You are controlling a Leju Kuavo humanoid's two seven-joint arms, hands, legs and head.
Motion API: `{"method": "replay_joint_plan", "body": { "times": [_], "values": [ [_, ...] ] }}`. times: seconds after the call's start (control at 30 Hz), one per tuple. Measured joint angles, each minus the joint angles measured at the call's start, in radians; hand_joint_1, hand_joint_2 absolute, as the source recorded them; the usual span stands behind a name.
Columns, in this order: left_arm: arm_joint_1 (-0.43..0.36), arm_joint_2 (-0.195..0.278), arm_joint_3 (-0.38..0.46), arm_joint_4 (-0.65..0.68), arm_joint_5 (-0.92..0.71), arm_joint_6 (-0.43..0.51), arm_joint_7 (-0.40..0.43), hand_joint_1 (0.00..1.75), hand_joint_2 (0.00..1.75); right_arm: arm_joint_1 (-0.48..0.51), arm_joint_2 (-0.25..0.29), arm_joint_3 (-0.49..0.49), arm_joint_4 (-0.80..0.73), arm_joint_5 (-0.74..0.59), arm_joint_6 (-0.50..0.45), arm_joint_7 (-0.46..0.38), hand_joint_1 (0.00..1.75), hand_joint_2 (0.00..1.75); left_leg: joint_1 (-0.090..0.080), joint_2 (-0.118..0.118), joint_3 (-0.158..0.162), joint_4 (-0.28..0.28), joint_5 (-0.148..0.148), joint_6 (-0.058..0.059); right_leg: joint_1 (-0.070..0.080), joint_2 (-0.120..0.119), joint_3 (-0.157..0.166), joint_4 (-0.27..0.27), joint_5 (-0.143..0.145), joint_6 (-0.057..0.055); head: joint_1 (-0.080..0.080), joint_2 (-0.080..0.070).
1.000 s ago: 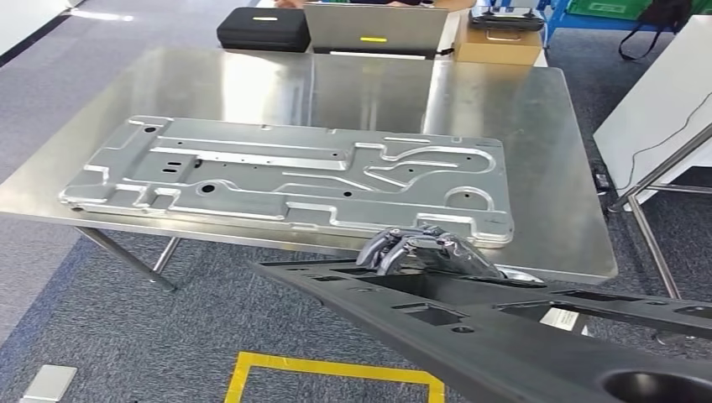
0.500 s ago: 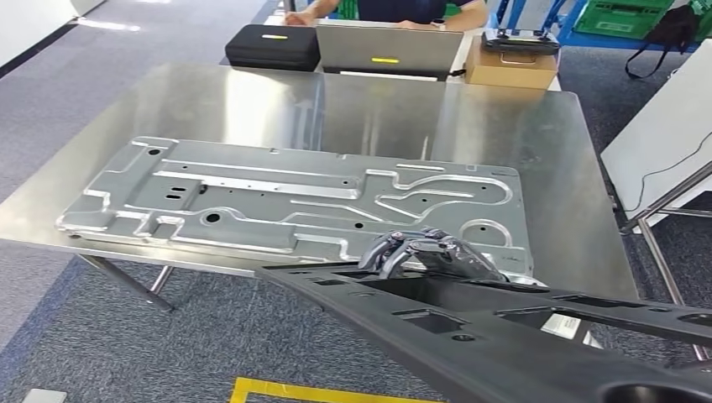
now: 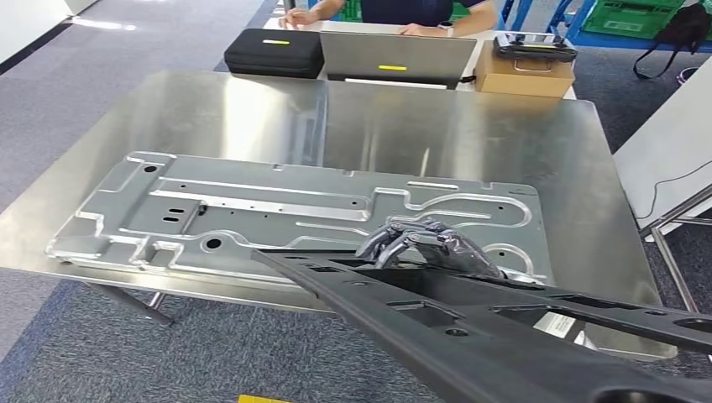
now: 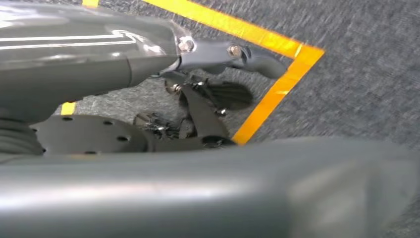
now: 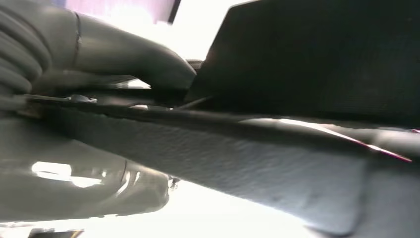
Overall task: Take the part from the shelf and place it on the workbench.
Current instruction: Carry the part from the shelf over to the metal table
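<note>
In the head view, a long black moulded plastic part with recesses and holes is carried low in front of the robot, its far edge reaching over the near edge of the shiny steel worktop. The right hand is seen at that far edge, its dark fingers curled over the rim of the part and holding it. A large stamped grey metal plate already lies flat on the worktop, just beyond the hand. Behind it stand an open grey laptop, a black case and a cardboard box, with a person seated at the far side.

In the left wrist view, the left hand is seen over grey carpet and yellow floor tape; its fingers are open and hold nothing.

In the right wrist view, the black part is held close against the grey thumb.

By judgement, the part is off the shelf and carried to the worktop; setting it down and letting go remain.
</note>
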Motion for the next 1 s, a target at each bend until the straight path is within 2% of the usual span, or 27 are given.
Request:
{"method": "replay_joint_plan", "body": {
  "times": [0.2, 0.3, 0.43, 0.57, 0.73, 0.93, 1.0],
  "values": [
    [-0.006, 0.001, -0.006, 0.0, -0.007, 0.003, -0.002, 0.0, 0.0, -0.053, 0.018, -0.009, 0.006, 0.188, -0.119, 0.061, 1.75, 1.75, 0.001, -0.006, 0.008, -0.004, -0.009, 0.015, 0.001, -0.001, 0.019, -0.017, 0.006, 0.006, 0.009, 0.0],
    [-0.009, 0.001, -0.012, 0.0, -0.016, 0.002, -0.004, 0.0, 0.0, -0.096, 0.021, -0.009, 0.043, 0.263, -0.159, 0.093, 1.75, 1.75, 0.0, -0.006, 0.009, -0.004, -0.011, 0.018, 0.0, -0.001, 0.029, -0.035, -0.002, 0.013, 0.009, 0.0],
    [-0.011, 0.001, -0.022, 0.0, -0.029, -0.001, -0.006, 0.0, 0.0, -0.145, 0.021, -0.008, 0.101, 0.289, -0.173, 0.12, 1.75, 1.75, -0.002, -0.005, 0.012, -0.003, -0.012, 0.019, 0.0, -0.002, 0.034, -0.04, -0.004, 0.018, 0.009, 0.0],
    [-0.012, 0.001, -0.042, 0.0, -0.05, -0.005, -0.005, 0.0, 0.0, -0.233, 0.021, -0.013, 0.222, 0.303, -0.184, 0.17, 1.75, 1.75, -0.001, -0.005, 0.017, -0.003, -0.012, 0.019, 0.001, -0.002, 0.038, -0.04, -0.003, 0.02, 0.008, 0.0],
    [-0.019, 0.001, -0.064, 0.0, -0.068, -0.005, 0.005, 0.0, 0.0, -0.353, 0.028, -0.019, 0.402, 0.383, -0.226, 0.225, 1.75, 1.75, 0.001, -0.005, 0.021, -0.004, -0.011, 0.019, 0.003, -0.003, 0.042, -0.039, -0.003, 0.02, 0.008, 0.0],
    [-0.032, 0.001, -0.088, 0.0, -0.082, -0.002, 0.017, 0.0, 0.0, -0.473, 0.055, -0.012, 0.583, 0.588, -0.309, 0.321, 1.75, 1.75, 0.002, -0.006, 0.021, -0.004, -0.011, 0.019, 0.004, -0.003, 0.041, -0.038, -0.003, 0.02, 0.008, 0.0],
    [-0.036, 0.001, -0.094, 0.0, -0.086, -0.002, 0.02, 0.0, 0.0, -0.503, 0.061, 0.002, 0.628, 0.709, -0.354, 0.372, 1.75, 1.75, 0.002, -0.006, 0.021, -0.005, -0.011, 0.019, 0.004, -0.003, 0.041, -0.038, -0.003, 0.02, 0.008, 0.0]
  ]
}}
